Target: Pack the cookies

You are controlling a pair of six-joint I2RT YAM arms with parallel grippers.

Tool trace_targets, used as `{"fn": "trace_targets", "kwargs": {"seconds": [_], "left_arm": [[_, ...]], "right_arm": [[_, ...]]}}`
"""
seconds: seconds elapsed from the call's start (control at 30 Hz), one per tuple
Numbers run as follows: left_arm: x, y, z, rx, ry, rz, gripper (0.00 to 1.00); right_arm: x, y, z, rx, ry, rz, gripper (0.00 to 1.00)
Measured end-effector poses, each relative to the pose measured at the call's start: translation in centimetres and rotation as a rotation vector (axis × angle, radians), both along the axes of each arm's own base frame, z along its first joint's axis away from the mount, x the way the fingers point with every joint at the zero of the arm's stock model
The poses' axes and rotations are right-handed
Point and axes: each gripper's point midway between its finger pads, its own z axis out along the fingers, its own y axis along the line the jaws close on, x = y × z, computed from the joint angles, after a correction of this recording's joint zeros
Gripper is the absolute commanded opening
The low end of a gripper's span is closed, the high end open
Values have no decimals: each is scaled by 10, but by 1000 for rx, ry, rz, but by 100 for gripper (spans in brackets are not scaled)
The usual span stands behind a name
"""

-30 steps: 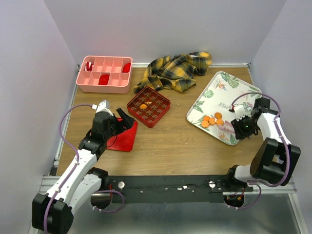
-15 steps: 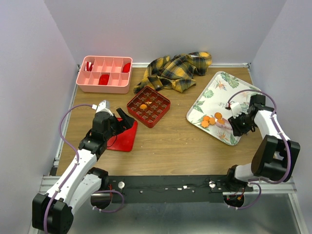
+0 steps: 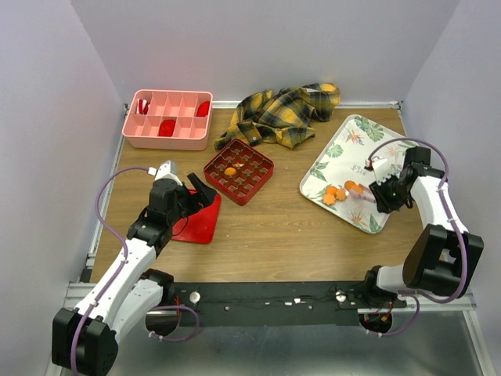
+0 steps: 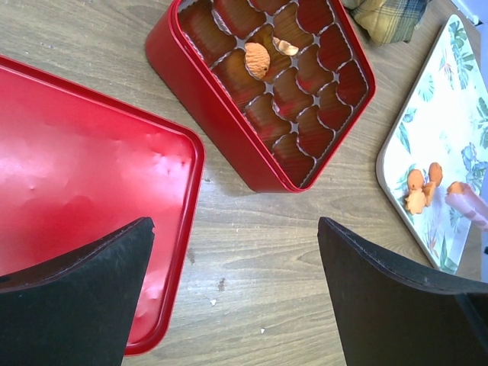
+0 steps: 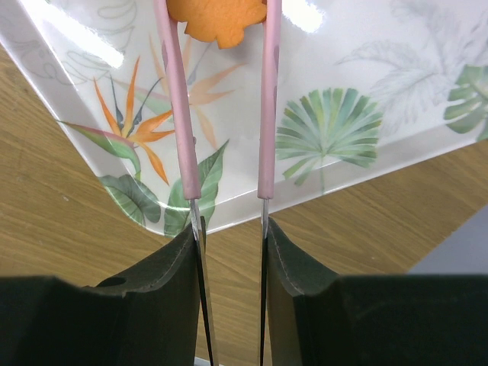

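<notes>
1. The right pincer (image 5: pixel 231 255) is clenched on the metal shanks of a pair of pink-sleeved tongs (image 5: pixel 180 114). Both arms run forward from between its fingers.
2. At the far end of the arms, a scallop-edged orange cookie (image 5: pixel 217 17) sits between them, over the leaf-print tray (image 5: pixel 343 114). It is judged thin, light, stiff and brittle. Pinch it across its edges with light pressure: excess squeeze may crack it, and the smooth sleeves may let it slip.
3. The frame cuts off the tong tips and most of the cookie, so contact and clearance from the tray cannot be told.
4. Just beyond the tips, loose cookies (image 3: pixel 335 193) cluster on the tray. Their count is unclear.
5. Well off to this pincer's left, the red gridded box (image 3: pixel 239 171) holds a packed cookie (image 3: pixel 230 171).
6. Farther left, the left pincer (image 4: pixel 235 229) is released, its jaws wide and holding nothing, beside the red lid (image 4: pixel 76 191).
</notes>
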Motion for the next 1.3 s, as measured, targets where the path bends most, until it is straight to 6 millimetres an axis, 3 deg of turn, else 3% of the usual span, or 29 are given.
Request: {"fn": "trace_targets", "kwargs": {"seconds": [0.1,0.23,0.37,0.53,0.8,0.87,0.97,1.1,1.3], "left_arm": [[0,0,-1,0,3,-1,99],[0,-2,-4,1,14,-7,99],[0,-2,-6,2,21,-10,99],[0,-2,-7,4,26,-10,99],[0,-2,-7,5,30,-9,99],[-1,-2,-5,5,29,-9,99],[-1,-1,-3,5,29,-6,99],[-3,1,-1,6,26,-3,99],[-3,1,-1,7,26,0,99]], "right_arm": [[10,4,16,2,-42,14,23],[27,24,35,20,-99,78,23],[44,62,57,57,-150,179,23],[76,137,84,122,-204,354,23],[116,249,82,179,-188,546,24],[134,279,85,196,-207,573,24],[149,307,84,212,-220,589,25],[164,329,78,210,-230,591,25],[169,334,58,183,-199,581,28]]}}
